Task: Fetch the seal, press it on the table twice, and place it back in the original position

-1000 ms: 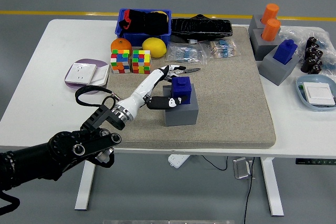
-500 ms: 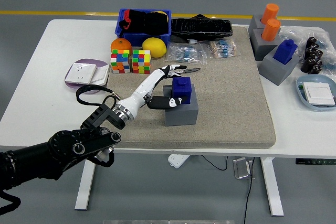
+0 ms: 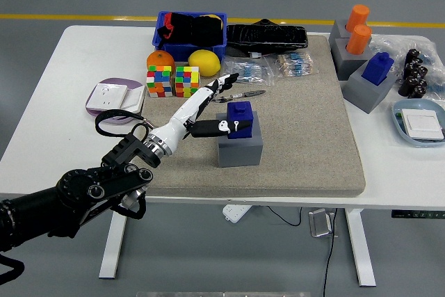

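The blue seal (image 3: pixel 240 117) stands upright in its grey block holder (image 3: pixel 240 147) on the tan mat (image 3: pixel 306 137), near the middle of the table. My left hand (image 3: pixel 224 103) reaches in from the lower left and sits just left of the seal. Its white fingers (image 3: pixel 221 86) are spread and point up and away past the seal's far left. The thumb (image 3: pixel 221 127) lies across the seal's near side. The hand holds nothing. My right arm is out of view.
Two Rubik's cubes (image 3: pixel 172 80), an orange (image 3: pixel 160 60), a lemon (image 3: pixel 204 62) and a blue bin (image 3: pixel 191 33) lie behind my hand. A pen lies just beyond the seal. More grey holders with orange seals (image 3: pixel 356 30) and a blue seal (image 3: pixel 377 67) stand at the right.
My left hand's fingers have lifted and spread away from the seal's top, towards the far side. The thumb has risen slightly across the seal's near side. The seal has not moved.
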Motion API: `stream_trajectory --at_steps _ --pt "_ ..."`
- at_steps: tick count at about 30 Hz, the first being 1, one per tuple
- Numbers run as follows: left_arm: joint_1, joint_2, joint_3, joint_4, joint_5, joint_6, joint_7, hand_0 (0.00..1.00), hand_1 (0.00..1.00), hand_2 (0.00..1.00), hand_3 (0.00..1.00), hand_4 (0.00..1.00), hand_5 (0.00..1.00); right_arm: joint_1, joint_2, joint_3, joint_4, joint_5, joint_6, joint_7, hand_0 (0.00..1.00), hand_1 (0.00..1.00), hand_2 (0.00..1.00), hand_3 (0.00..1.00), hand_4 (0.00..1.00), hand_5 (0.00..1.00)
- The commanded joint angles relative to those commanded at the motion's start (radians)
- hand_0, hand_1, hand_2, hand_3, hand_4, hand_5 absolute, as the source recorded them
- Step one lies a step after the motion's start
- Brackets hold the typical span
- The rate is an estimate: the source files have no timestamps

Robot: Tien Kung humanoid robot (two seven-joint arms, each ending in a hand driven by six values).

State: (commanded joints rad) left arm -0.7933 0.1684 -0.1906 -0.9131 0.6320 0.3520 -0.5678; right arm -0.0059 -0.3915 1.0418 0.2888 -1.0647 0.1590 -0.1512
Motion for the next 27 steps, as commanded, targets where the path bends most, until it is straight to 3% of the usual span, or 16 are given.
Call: stream_trajectory --at_steps 6,14,15,27 --pt "0.009 0.03 -0.058 0.01 -0.021 0.011 -0.029 0.998 0.998 0.998 0.998 0.998 0.766 0.0 0.001 0.002 0.0 -0.002 0.0 0.0 0.836 0.762 0.754 0.696 0.757 0.363" --pt "0.015 0.071 -0.124 0.068 -0.057 0.047 -0.03 0.998 0.998 0.998 0.998 0.998 0.743 -0.002 0.002 0.004 0.0 -0.002 0.0 0.0 0.836 0.762 0.754 0.694 0.757 0.362" --pt "0.016 0.076 -0.13 0.078 -0.064 0.05 -0.028 0.976 0.991 0.998 0.998 0.928 0.54 -0.003 0.002 0.004 0.0 -0.002 0.0 0.0 0.836 0.762 0.754 0.695 0.757 0.362" --pt "0.012 0.096 -0.133 0.163 -0.105 0.051 -0.005 0.959 0.958 0.976 0.998 0.913 0.503 -0.003 0.003 0.014 -0.001 -0.003 -0.001 0.0 0.836 0.762 0.754 0.695 0.757 0.363"
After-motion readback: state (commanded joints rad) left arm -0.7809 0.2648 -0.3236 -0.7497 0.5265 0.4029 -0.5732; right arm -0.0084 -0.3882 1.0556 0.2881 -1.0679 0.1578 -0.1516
